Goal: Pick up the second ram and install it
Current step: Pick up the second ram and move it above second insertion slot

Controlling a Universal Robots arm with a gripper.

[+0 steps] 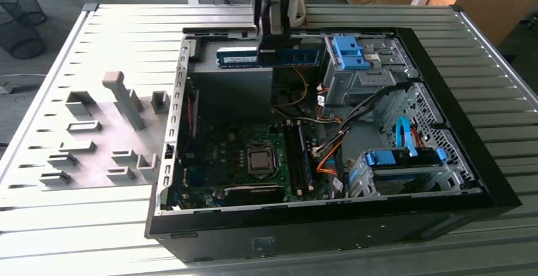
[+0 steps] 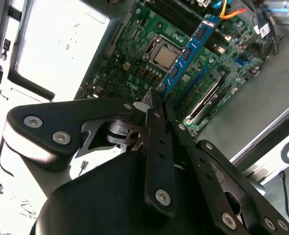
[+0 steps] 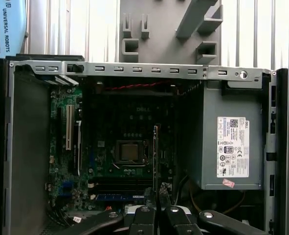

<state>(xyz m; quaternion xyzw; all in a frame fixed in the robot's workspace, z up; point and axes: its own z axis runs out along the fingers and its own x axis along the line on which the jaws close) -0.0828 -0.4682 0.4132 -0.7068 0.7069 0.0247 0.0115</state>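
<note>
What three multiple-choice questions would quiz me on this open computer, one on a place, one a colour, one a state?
1. The grey fixture plate lies: A) at the exterior view's left of the computer case; B) inside it; C) on top of it.
2. The drive-bay clips are: A) red; B) blue; C) yellow.
3. The gripper is: A) open, empty; B) shut on the RAM stick; C) shut on a clip.
Answers: A, it lies outside the case wall; B, they show bright blue; B, the stick juts from the closed fingers.
</note>
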